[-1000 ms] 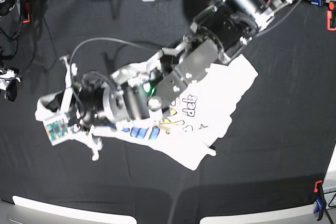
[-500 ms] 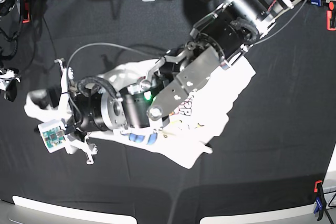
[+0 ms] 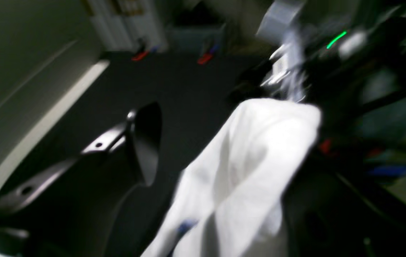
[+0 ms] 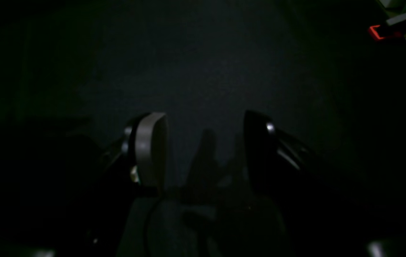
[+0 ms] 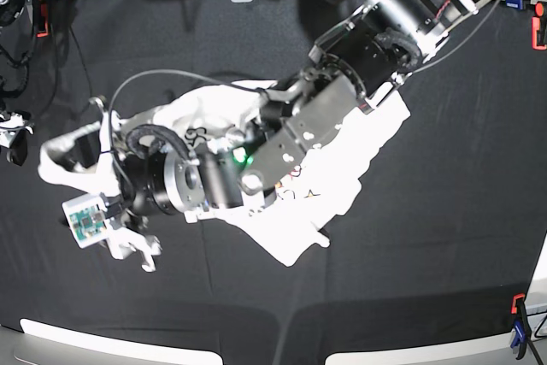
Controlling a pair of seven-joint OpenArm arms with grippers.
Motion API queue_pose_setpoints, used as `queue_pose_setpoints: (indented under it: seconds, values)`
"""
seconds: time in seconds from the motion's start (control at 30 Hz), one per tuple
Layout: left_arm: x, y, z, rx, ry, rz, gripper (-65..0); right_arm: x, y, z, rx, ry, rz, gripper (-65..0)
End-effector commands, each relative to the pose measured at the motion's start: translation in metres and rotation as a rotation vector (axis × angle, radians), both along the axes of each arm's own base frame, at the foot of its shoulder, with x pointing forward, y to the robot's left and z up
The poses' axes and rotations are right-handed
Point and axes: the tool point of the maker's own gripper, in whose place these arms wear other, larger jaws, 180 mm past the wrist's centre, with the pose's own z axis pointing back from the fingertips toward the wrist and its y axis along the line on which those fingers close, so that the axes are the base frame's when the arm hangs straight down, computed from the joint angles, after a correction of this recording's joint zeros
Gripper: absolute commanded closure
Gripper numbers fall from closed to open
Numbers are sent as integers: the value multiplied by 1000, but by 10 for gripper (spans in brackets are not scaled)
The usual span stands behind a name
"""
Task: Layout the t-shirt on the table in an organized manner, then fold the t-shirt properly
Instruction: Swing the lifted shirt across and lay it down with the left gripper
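The white t-shirt lies crumpled across the middle of the black desk, partly hidden under my left arm. My left fingers are blurred; one shows beside the cloth, and I cannot tell their spread. My right fingers stand apart, empty, above bare desk.

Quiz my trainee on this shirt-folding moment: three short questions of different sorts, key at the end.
1. True or false: the t-shirt lies flat and fully spread on the table.
2. The fingers of the right gripper hold: A) the shirt, B) nothing, C) a clamp.
3. In the base view, which arm reaches over the shirt from the upper right?

Key: 1 false, it is bunched; 2 B; 3 the left arm.
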Motion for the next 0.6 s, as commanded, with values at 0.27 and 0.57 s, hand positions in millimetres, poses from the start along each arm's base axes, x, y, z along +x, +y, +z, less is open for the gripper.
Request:
queue_pose_setpoints:
  seconds: [0.27,0.57]
  values:
    - [-6,21,-51,391,30,-25,-339,7,-4,20,-32,-48,14,-329]
    - [-102,25,-50,383,189,-545,-339,7,-4,20,-31,-48,14,-329]
